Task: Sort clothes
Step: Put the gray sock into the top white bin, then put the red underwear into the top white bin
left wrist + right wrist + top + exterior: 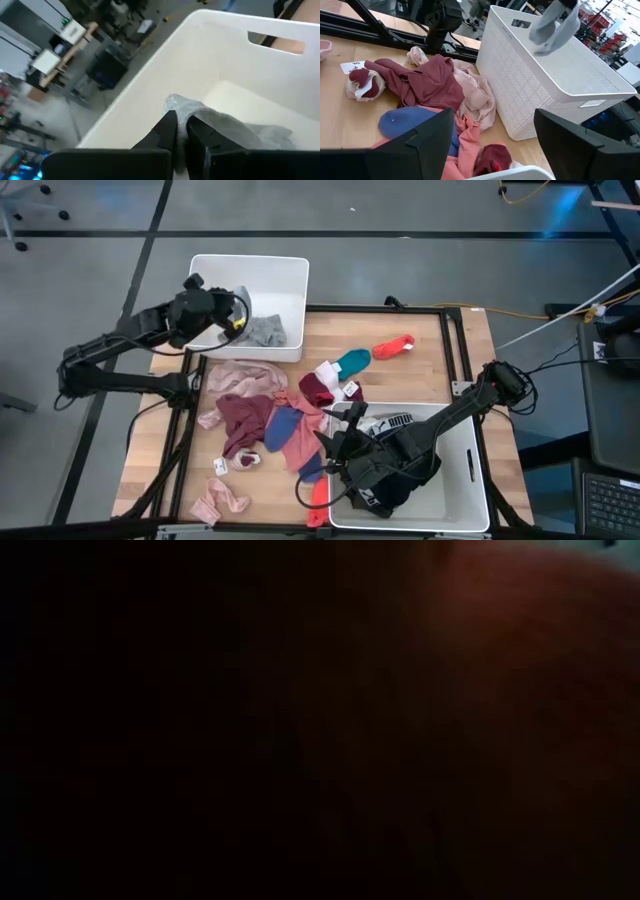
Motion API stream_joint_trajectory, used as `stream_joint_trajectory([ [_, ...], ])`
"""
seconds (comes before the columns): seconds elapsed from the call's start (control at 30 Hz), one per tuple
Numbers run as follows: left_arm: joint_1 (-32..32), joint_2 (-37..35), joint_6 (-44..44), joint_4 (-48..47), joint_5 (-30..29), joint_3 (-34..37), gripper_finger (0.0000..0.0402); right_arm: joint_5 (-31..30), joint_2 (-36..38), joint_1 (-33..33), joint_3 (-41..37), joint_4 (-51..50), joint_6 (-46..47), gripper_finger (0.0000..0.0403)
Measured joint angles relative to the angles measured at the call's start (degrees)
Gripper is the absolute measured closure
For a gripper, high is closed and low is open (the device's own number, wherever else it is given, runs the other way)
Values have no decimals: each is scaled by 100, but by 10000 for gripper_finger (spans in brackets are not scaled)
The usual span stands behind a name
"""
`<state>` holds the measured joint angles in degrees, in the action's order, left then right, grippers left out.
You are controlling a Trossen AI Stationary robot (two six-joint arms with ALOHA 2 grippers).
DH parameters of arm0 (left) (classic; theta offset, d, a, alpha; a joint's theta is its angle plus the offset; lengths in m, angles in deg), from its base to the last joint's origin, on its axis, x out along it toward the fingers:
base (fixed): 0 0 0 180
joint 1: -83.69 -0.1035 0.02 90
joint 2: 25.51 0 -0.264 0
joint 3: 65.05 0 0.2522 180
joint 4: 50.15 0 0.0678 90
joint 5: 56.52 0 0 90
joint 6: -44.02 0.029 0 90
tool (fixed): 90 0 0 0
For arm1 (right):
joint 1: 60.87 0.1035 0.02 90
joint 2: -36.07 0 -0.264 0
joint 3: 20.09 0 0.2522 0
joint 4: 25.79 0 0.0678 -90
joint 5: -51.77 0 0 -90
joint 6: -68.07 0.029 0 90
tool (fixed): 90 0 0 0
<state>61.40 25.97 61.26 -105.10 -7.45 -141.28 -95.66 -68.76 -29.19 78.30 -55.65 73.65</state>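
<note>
Reading PUMA, a white garment (398,421) lies just beside the open right gripper (340,448); the left gripper (181,135) pinches a grey garment (220,125) over a white bin (290,280).

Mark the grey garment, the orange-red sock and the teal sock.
grey garment (263,331), high view, middle of the cloth in the far bin
orange-red sock (394,346), high view, its middle
teal sock (353,360), high view, its middle

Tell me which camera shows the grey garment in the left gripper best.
The left wrist view: the grey garment sits pinched in the left gripper over the far bin. The high view shows it small against that bin; the right wrist view shows it dangling farther off; the low view is dark.
</note>
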Motion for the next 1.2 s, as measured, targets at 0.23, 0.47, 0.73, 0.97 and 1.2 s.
stream_joint_trajectory([
  [0.23, -425, 55, -315, -65, 737, 7, 367, 0, 0, 2, 1, 9, 2, 123],
  [0.47, -665, 81, -693, -185, 1054, 7, 255, 0, 0, 2, 1, 9, 4, 123],
  [0.73, -651, 79, -1077, -499, 2151, -413, 179, 0, 0, 4, 1, 9, 7, 123],
  [0.97, -340, -17, -1306, -646, 4601, -604, 184, 0, 0, 4, 1, 2, 7, 123],
  [1.2, 762, -9, -1642, -364, 4961, -285, 191, 62, 170, 74, -9, -44, -105, 123],
])
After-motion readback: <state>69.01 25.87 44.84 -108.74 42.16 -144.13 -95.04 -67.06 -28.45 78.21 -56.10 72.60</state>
